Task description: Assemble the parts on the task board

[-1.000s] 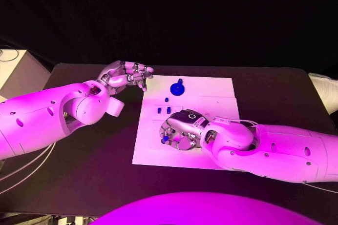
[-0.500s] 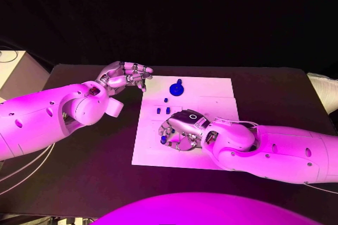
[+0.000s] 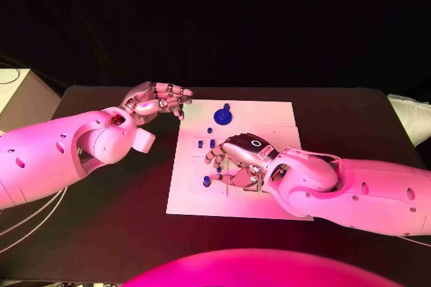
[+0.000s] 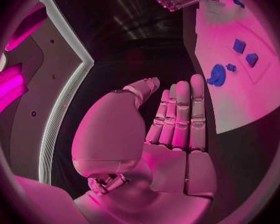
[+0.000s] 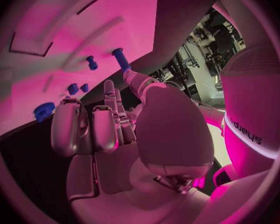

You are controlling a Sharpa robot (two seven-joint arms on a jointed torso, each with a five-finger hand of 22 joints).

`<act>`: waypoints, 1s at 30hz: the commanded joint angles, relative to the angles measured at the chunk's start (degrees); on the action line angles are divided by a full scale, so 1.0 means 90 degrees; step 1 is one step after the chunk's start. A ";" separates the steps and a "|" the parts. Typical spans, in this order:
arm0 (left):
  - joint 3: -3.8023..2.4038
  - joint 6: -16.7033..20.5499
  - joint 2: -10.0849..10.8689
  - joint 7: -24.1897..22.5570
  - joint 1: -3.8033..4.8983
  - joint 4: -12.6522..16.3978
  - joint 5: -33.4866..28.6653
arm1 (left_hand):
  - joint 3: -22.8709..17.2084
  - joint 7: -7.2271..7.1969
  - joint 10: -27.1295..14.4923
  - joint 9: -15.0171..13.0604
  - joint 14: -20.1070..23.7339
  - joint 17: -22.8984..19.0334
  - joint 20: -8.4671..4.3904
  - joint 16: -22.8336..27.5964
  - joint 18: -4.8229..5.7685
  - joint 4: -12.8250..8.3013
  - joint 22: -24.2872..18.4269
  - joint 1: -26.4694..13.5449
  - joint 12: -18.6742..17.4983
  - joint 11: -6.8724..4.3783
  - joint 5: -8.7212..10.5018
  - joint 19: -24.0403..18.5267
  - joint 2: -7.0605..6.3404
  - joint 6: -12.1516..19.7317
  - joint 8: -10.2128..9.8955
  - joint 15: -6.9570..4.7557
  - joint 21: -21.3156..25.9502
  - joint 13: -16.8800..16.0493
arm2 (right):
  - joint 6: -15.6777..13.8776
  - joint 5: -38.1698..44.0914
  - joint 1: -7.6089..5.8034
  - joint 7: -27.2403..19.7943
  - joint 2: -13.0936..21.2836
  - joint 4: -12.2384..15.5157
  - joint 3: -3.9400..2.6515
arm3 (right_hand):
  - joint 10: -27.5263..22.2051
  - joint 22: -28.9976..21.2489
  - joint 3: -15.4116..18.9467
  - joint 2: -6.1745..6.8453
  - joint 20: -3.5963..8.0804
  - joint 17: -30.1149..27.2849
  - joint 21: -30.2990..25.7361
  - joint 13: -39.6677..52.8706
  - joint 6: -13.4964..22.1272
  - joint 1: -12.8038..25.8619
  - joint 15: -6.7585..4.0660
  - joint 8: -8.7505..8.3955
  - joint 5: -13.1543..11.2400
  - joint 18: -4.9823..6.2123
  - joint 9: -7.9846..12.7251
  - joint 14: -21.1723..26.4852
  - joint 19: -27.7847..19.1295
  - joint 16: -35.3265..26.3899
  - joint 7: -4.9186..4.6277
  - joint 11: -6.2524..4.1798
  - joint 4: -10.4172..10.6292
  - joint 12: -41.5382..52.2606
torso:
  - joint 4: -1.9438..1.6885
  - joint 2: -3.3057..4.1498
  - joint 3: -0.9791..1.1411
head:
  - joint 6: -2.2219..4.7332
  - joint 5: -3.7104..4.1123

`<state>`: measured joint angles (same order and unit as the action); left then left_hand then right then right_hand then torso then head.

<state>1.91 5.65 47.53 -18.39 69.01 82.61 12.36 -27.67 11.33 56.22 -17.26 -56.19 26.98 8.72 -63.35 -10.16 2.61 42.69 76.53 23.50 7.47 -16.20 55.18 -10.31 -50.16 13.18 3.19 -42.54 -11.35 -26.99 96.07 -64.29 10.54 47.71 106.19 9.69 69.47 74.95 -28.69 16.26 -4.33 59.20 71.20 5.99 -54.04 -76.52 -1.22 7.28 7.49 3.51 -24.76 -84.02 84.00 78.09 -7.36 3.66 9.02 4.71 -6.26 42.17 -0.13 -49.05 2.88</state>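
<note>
A black table (image 3: 108, 212) with a pale box (image 3: 22, 94) beside it.

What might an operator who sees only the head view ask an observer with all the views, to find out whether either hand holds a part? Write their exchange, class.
Operator: Is the right hand, over the task board, hiding a part in its palm?
Observer: No. The right wrist view shows its palm bare and its fingers curled in.
Operator: And the left hand, by the board's corner?
Observer: The left wrist view shows that palm empty too, with its fingers straight and side by side.
</note>
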 commanded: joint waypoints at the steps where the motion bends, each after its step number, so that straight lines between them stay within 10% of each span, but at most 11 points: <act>1: -0.0004 -0.0090 -0.0011 -0.0045 0.0000 -0.0001 -0.0027 | 0.0002 0.0011 -0.0062 0.0001 0.0006 -0.0009 0.0000 0.0029 -0.0040 0.0042 -0.0006 0.0056 0.0027 0.0000 0.0013 0.0062 -0.0012 0.0035 0.0023 0.0021 0.0023 0.0009 | -0.0459 -0.1135 -0.0175 -0.0489 0.0255 0.0072 -0.0027 | 0.0124 0.0255 -0.0033 -0.0081 -0.0020 -0.0091 -0.0094 0.0048 -0.0149 -0.0149 0.0004 0.0032 0.0060 0.0065 -0.0010 0.0018 0.0036 -0.0076 -0.0015 -0.0018 -0.0033 0.0146 | 0.0008 -0.0015 -0.0009 | 0.0076 0.0068; 9: 0.0000 -0.0078 0.0024 -0.0056 -0.0005 -0.0020 -0.0060 | 0.0006 0.0012 -0.0066 0.0002 0.0007 -0.0010 -0.0001 0.0029 -0.0040 0.0047 -0.0011 0.0065 0.0030 0.0001 0.0014 0.0067 -0.0015 0.0040 0.0024 0.0021 0.0030 0.0011 | -0.0089 -0.3547 -0.0669 -0.1261 0.1064 -0.0065 -0.0044 | 0.0996 0.0208 0.0016 -0.0080 0.0072 0.0063 -0.0205 0.0648 -0.0511 -0.0297 -0.0123 0.0134 0.0085 0.0081 -0.0010 -0.0007 -0.0009 -0.0052 0.0044 -0.0185 -0.0188 0.1029 | 0.0073 -0.0068 -0.0030 | 0.0177 0.0204; 11: 0.0004 -0.0076 0.0034 -0.0059 -0.0008 -0.0021 -0.0066 | 0.0009 0.0012 -0.0068 0.0002 0.0007 -0.0011 -0.0001 0.0030 -0.0040 0.0049 -0.0012 0.0066 0.0031 0.0002 0.0015 0.0069 -0.0017 0.0042 0.0024 0.0021 0.0032 0.0012 | 0.0074 -0.3859 -0.0723 -0.1290 0.1226 -0.0135 -0.0044 | 0.0995 0.0456 0.0245 -0.0071 0.0131 0.0490 0.0167 0.2147 -0.0513 -0.0241 -0.0162 0.0078 0.0135 0.0000 0.0057 -0.0117 0.0130 0.0143 0.0029 -0.0218 -0.0235 0.2518 | 0.0091 -0.0085 -0.0031 | 0.0206 0.0236; 13: 0.0013 -0.0072 0.0048 -0.0060 -0.0012 -0.0021 -0.0075 | 0.0009 0.0012 -0.0068 0.0002 0.0007 -0.0011 -0.0001 0.0030 -0.0040 0.0049 -0.0012 0.0066 0.0031 0.0002 0.0015 0.0069 -0.0017 0.0042 0.0024 0.0021 0.0032 0.0012 | 0.0319 -0.4138 -0.0765 -0.1213 0.1420 -0.0219 -0.0042 | 0.1001 0.1023 0.0389 -0.0251 0.0066 0.2117 0.1014 0.7084 -0.0387 -0.0270 0.0006 0.0037 0.0267 -0.0165 0.0164 -0.0403 0.0371 0.0870 -0.0016 -0.0158 -0.0239 0.7316 | 0.0106 -0.0102 -0.0033 | 0.0238 0.0292; 16: 0.0025 -0.0064 0.0068 -0.0061 -0.0018 -0.0015 -0.0082 | 0.0009 0.0012 -0.0068 0.0002 0.0007 -0.0011 -0.0001 0.0030 -0.0040 0.0049 -0.0012 0.0066 0.0031 0.0002 0.0015 0.0069 -0.0017 0.0042 0.0024 0.0021 0.0032 0.0012 | 0.0581 -0.4248 -0.0794 -0.0999 0.1647 -0.0268 -0.0036 | 0.2032 0.1516 0.0668 -0.0306 -0.0021 0.3002 0.1817 0.9012 -0.0271 -0.0056 0.0029 0.0229 0.0418 -0.0330 0.0112 -0.0573 0.0589 0.1197 -0.0058 -0.0050 -0.0072 0.9185 | 0.0125 -0.0126 -0.0032 | 0.0242 0.0343; 26: 0.0054 -0.0024 0.0161 -0.0063 -0.0048 0.0132 -0.0091 | 0.0013 0.0013 -0.0068 0.0002 0.0007 -0.0012 0.0000 0.0029 -0.0039 0.0054 -0.0015 0.0066 0.0034 0.0002 0.0015 0.0071 -0.0020 0.0043 0.0026 0.0022 0.0036 0.0013 | 0.1294 -0.3762 -0.0823 0.0259 0.2553 0.0145 0.0062 | 0.2282 0.1672 0.1557 -0.0424 0.0005 0.3274 0.2089 0.9334 -0.0394 0.0330 -0.0039 0.0592 0.0252 -0.0390 0.0043 -0.0630 0.0666 0.1281 0.0044 -0.0135 0.0554 0.9476 | 0.0165 -0.0161 -0.0044 | 0.0243 0.0647; 30: 0.0056 -0.0012 0.0209 -0.0068 -0.0072 0.0238 -0.0092 | 0.0014 0.0013 -0.0069 0.0002 0.0007 -0.0012 0.0000 0.0029 -0.0039 0.0056 -0.0016 0.0066 0.0034 0.0003 0.0015 0.0072 -0.0021 0.0043 0.0026 0.0022 0.0038 0.0013 | 0.1277 -0.3523 -0.0823 0.0667 0.2802 0.0402 0.0121 | 0.2282 0.1672 0.2526 -0.0632 0.0063 0.3341 0.2089 0.9334 -0.0480 0.0516 -0.0099 0.0736 0.0327 -0.0390 0.0041 -0.0645 0.0666 0.1299 0.0118 -0.0201 0.0860 0.9476 | 0.0171 -0.0176 -0.0051 | 0.0212 0.0745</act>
<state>2.43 5.74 49.34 -18.44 68.45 84.30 12.03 -27.50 11.33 55.88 -17.26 -56.19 26.94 8.72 -63.35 -10.16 2.77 42.63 76.53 23.47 7.55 -16.20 55.60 -10.31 -50.16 13.18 3.19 -42.54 -11.31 -18.38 61.81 -71.71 11.18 72.56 109.10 10.73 83.89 74.92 -7.33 10.73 -4.33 74.96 89.74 74.95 -58.12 -72.40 -1.67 13.71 10.22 0.36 -24.33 -84.03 84.00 89.58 -6.34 2.29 16.58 89.81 -4.84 40.72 -0.53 -46.92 9.03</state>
